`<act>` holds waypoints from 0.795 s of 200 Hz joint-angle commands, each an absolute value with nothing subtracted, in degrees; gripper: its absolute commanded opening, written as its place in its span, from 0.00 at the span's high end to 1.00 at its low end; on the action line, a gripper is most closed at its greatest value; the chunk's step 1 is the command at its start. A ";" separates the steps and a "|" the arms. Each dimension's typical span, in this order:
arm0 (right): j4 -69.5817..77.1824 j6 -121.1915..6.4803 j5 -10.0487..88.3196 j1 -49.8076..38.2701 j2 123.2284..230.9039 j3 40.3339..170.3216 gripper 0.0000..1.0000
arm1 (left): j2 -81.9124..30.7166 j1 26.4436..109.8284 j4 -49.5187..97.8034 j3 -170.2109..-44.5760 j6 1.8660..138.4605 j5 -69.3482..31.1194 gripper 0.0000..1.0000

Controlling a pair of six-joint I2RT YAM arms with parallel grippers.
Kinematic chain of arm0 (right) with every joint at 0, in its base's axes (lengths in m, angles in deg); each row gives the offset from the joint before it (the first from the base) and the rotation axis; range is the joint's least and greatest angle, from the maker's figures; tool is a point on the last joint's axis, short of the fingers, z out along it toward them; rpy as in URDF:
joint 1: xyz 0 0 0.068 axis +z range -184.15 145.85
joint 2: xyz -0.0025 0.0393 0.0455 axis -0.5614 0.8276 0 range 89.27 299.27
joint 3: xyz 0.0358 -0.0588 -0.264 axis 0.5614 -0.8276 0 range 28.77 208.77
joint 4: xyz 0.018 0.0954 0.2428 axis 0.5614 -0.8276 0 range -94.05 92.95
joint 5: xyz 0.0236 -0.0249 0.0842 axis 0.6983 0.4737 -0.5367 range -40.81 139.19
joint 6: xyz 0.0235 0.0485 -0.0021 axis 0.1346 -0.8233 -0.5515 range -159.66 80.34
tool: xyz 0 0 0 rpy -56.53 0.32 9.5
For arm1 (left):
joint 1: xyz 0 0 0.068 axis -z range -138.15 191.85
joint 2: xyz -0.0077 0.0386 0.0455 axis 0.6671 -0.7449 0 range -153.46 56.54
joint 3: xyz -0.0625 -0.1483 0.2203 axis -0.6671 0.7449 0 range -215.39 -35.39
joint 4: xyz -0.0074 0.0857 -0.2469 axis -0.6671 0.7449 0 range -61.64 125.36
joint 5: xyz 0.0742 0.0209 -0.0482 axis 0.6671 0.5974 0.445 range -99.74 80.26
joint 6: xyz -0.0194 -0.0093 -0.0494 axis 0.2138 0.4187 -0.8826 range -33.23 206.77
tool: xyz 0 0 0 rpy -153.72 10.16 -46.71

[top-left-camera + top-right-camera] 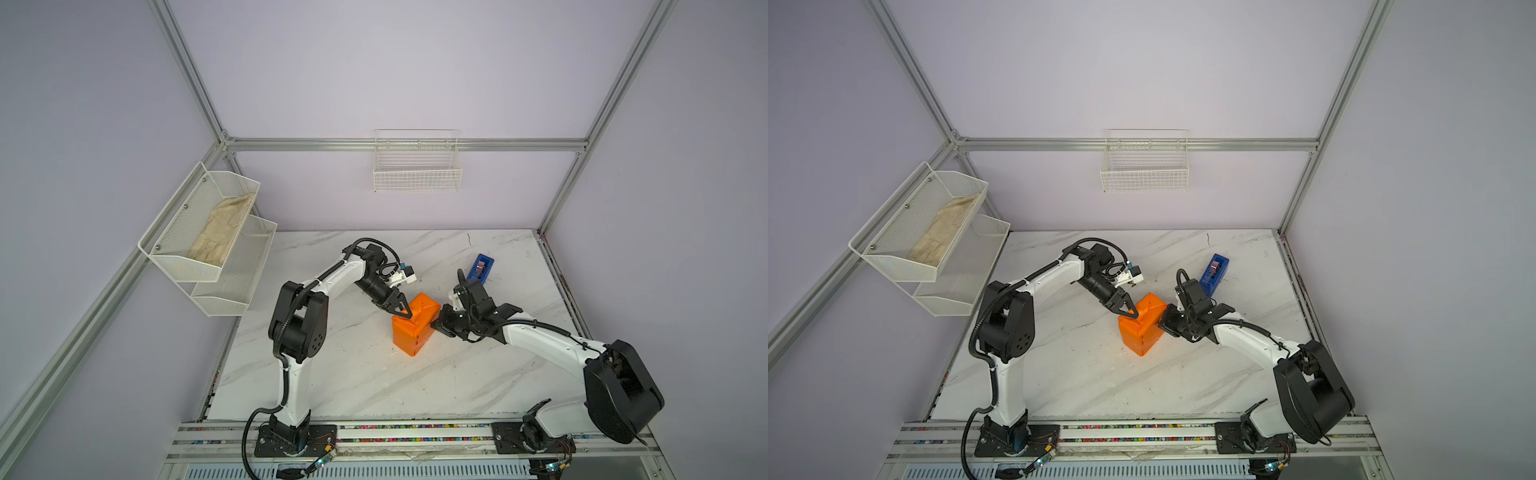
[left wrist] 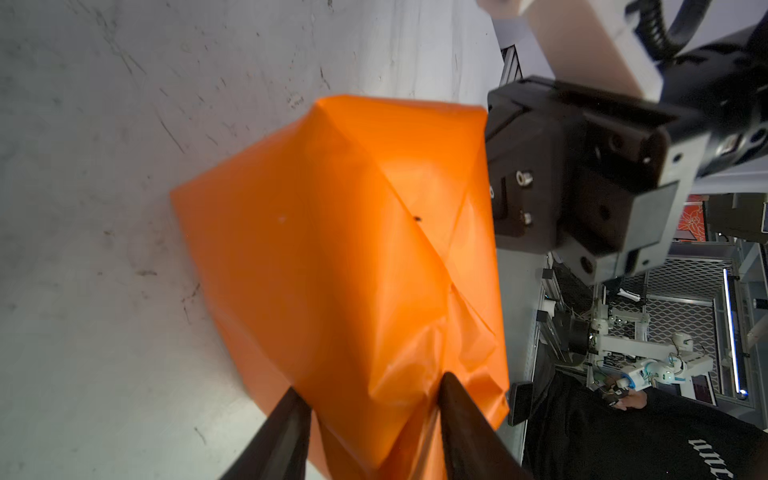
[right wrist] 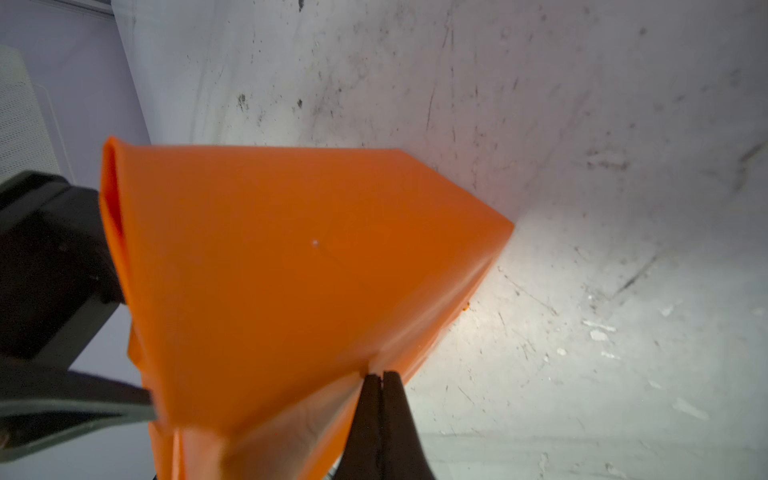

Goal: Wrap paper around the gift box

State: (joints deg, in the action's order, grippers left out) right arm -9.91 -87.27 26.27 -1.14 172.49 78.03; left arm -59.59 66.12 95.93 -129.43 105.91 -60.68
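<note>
Mostly wrapped tbh: creased orange paper sheet (image 1: 415, 332) was pinched by right gripper (image 3: 380, 378), straddled by left gripper (image 2: 372, 384) (hold unclear); one end left open.

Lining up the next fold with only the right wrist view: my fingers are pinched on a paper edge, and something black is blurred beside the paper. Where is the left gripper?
Observer: The left gripper is on the other side of the paper from yours. Its fingers are apart, astride a crumpled fold at the upper edge.
Operator: Good. I can't see the tape from here. Where is it?
Observer: The blue tape dispenser stands on the table beyond the right wrist, toward the back, apart from the paper.
</note>
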 commanded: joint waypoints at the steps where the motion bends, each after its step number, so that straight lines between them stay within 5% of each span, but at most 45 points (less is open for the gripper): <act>1: -7.71 -83.22 25.28 -1.02 175.60 81.45 1.00 | -55.15 66.63 94.00 -124.18 102.00 -59.49 0.52; 71: -2.26 -81.25 15.53 -0.15 181.13 83.94 1.00 | -46.10 66.46 79.97 -113.27 84.41 -56.78 0.54; 112: -15.79 -80.60 31.74 -0.27 174.96 86.63 0.96 | -45.40 66.46 78.03 -112.44 81.20 -55.51 0.54; 159: -18.96 -78.94 26.15 -0.26 170.25 89.29 0.83 | -46.26 66.45 77.58 -112.25 80.70 -56.05 0.54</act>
